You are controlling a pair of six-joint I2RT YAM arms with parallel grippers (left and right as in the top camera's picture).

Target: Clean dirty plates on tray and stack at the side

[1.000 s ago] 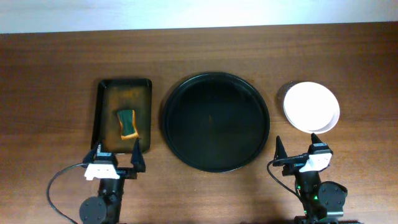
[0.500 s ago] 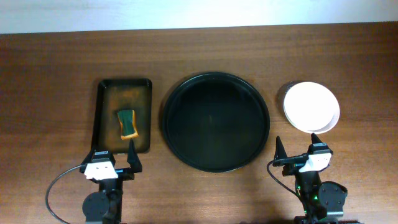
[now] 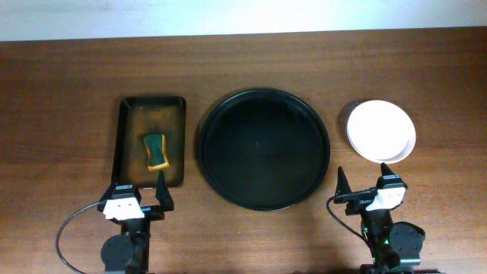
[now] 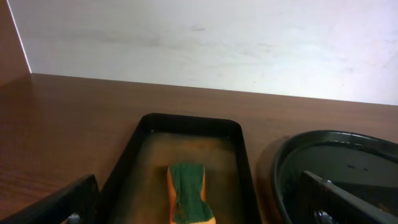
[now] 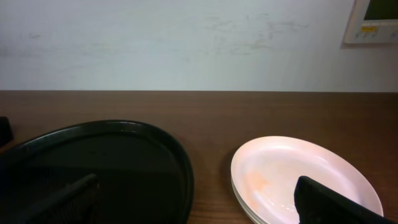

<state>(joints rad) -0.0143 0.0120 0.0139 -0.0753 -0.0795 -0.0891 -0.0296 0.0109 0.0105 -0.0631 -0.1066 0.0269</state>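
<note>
A round black tray (image 3: 264, 148) sits mid-table with no plates on it; it also shows in the left wrist view (image 4: 336, 165) and the right wrist view (image 5: 93, 165). A stack of white plates (image 3: 381, 131) stands to its right, with a faint orange smear on the top plate (image 5: 298, 177). A green and orange sponge (image 3: 155, 150) lies in a rectangular black pan (image 3: 125, 144), also seen from the left wrist: sponge (image 4: 189, 193), pan (image 4: 134, 162). My left gripper (image 3: 137, 197) is open and empty, near the pan's front edge. My right gripper (image 3: 365, 186) is open and empty, in front of the plates.
The wooden table's front edge runs close behind both arm bases. A white wall (image 4: 205, 43) stands behind the table's far edge. A grey cable (image 3: 72, 228) loops left of the left arm.
My left gripper shifted slightly back and left between one second ago and half a second ago; since then nothing has moved. The right arm stayed still.
</note>
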